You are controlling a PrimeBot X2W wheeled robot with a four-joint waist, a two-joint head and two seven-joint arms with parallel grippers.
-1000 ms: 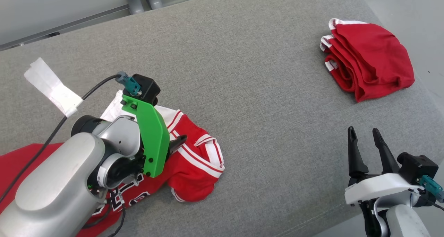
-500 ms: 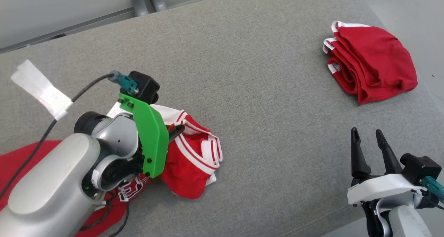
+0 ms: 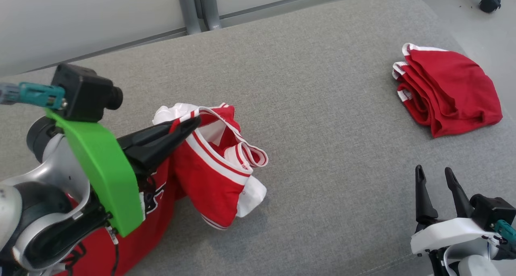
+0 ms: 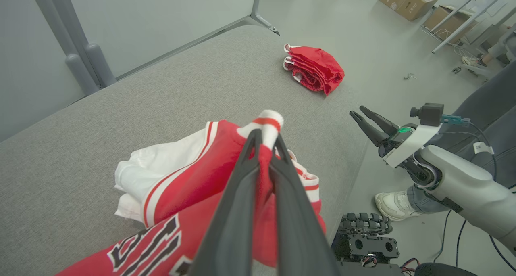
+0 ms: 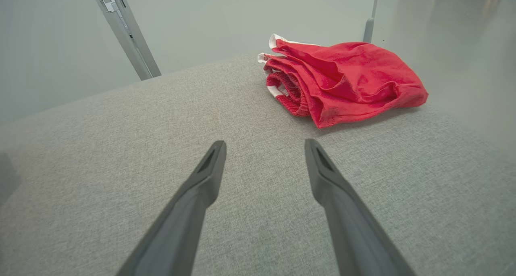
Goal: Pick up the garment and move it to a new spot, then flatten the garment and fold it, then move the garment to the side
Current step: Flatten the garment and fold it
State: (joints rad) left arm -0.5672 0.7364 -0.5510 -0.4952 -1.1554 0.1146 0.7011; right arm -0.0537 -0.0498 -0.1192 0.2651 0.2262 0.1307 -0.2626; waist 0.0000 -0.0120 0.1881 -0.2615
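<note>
Your left gripper (image 3: 194, 124) is clamped on the red-and-white jersey (image 3: 213, 175), bunched at the left of the grey fabric surface (image 3: 322, 118). Its lower part is hidden behind your arm. The right gripper (image 3: 434, 171) is spread and empty at the front-right edge. Wide bare fabric runs to the folded red garment (image 3: 447, 90) near the right edge.

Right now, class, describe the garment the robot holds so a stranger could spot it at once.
On the grey padded surface, look to the near left, where the left tool pinches a red jersey with white stripes. Unlike the folded red garment far right, it is crumpled and bears black lettering.
</note>
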